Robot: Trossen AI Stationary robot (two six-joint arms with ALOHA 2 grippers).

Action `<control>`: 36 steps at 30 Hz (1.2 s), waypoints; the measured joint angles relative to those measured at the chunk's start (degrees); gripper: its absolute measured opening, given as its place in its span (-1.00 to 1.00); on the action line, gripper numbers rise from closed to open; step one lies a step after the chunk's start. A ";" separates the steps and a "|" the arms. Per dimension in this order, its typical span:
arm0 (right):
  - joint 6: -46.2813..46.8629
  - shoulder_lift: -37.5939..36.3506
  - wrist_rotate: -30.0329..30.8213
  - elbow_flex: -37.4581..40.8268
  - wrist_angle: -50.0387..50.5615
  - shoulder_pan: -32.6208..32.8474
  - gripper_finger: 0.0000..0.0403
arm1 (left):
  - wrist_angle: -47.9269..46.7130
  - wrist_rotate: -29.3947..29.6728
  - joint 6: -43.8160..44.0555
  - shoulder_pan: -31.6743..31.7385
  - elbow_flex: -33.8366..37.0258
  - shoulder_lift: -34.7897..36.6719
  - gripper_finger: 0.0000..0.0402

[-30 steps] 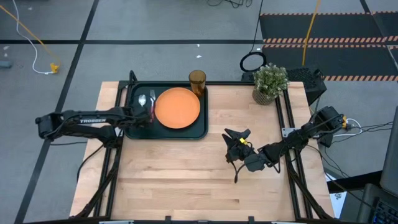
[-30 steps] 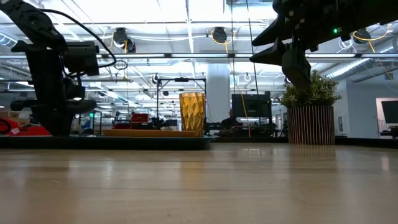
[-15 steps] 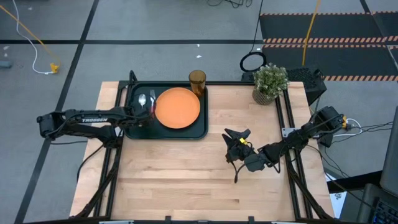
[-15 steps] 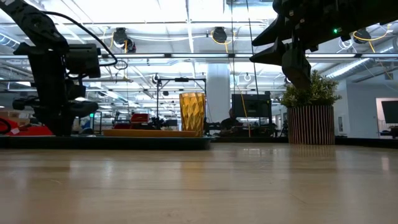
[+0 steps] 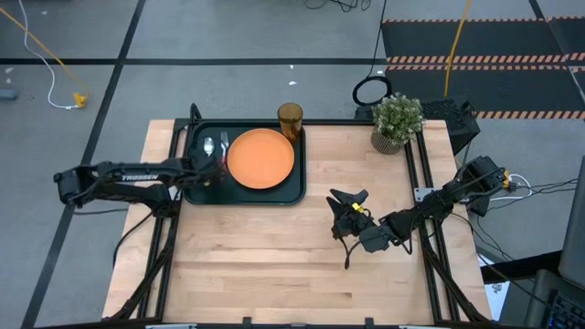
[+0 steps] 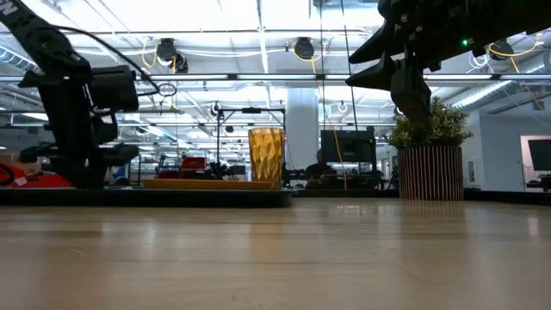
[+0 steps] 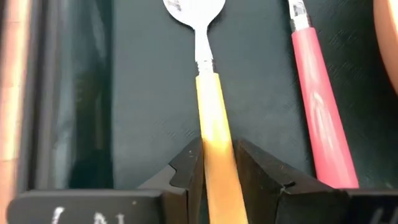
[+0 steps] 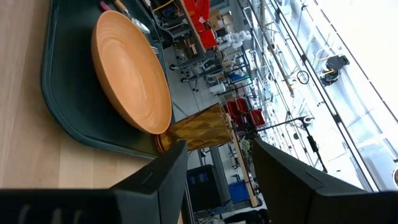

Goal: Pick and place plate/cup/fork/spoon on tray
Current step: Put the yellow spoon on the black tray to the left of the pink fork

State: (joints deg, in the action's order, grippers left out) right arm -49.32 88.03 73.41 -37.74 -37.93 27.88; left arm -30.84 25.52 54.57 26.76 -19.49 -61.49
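The spoon [image 7: 208, 99] lay on the dark floor of the tray [image 5: 196, 187], in the left part of the tray as the high view showed it. Its silver bowl pointed to the upper edge of that frame. The left gripper [image 7: 217, 171] was closed on the orange handle of the spoon, one dark finger [image 7: 186, 168] pressed on each side of it. The fork [image 7: 317, 118] lay just beside the spoon, almost parallel, with its pink-red handle near the gripper but apart from it.

In the high view the left arm reached in from the left edge of the frame, stretched long and low across the edge of the counter [image 5: 274, 265], and its gripper [image 5: 212, 169] ended over the left end of the tray. The plate [image 5: 260, 157] sat in the middle of the tray, just right of the fork [image 5: 224, 151] and the spoon [image 5: 209, 148]. The cup [image 5: 290, 119] stood upright at the upper right corner of the tray; I could not tell if it was inside the rim or on it.

The right arm waited folded in the right half of the frame. Its gripper [image 5: 348, 203] hovered over bare wood, well apart from the tray, and its fingers were spread open. A potted plant [image 5: 396, 122] stood in the upper right corner of the counter.
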 joint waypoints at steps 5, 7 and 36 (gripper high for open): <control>0.00 0.00 0.02 0.01 0.00 0.00 -0.13 | 5.84 0.06 -0.87 1.56 3.66 0.21 -0.52; 0.02 0.00 0.02 0.00 -0.01 0.00 -0.13 | 6.07 0.20 -1.45 1.76 3.91 0.16 -0.52; -1.09 0.00 -0.12 -0.02 -1.31 0.00 -0.13 | 19.23 3.56 -7.37 7.02 4.29 -0.04 -0.52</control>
State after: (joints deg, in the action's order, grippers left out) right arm -50.41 88.03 73.29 -37.76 -39.24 27.88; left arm -11.61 29.08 47.20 33.78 -15.20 -61.54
